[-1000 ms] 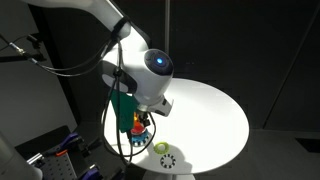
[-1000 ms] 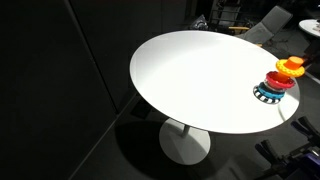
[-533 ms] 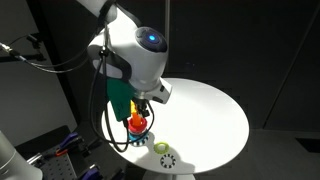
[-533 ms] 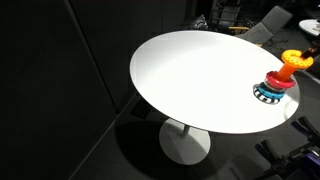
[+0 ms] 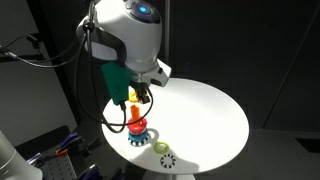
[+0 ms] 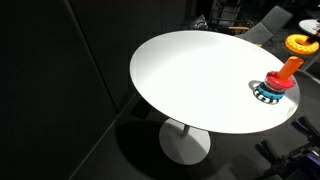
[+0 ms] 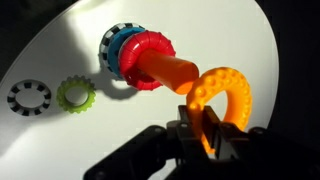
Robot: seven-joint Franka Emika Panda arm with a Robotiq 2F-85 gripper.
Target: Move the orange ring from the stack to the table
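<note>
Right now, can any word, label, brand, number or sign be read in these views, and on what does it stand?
None can be read.
The orange ring, stack, table and claw show no lettering.
The arm shows only a blue light, no text.

A yellow-green toothed ring (image 7: 75, 94) is laid flat on the white counter (image 7: 200, 40). A black-and-white toothed ring (image 7: 28, 96) is laid flat just beside it, at its 9 o'clock in the wrist view. A small gap is seen between the two. In an exterior view the yellow-green toothed ring (image 5: 161, 148) is found near the counter's edge, with the black-and-white toothed ring (image 5: 168, 159) at its 5 o'clock. Grey furniture (image 6: 262, 25) is seen at 1 o'clock in an exterior view, too dim to be made out.
</note>
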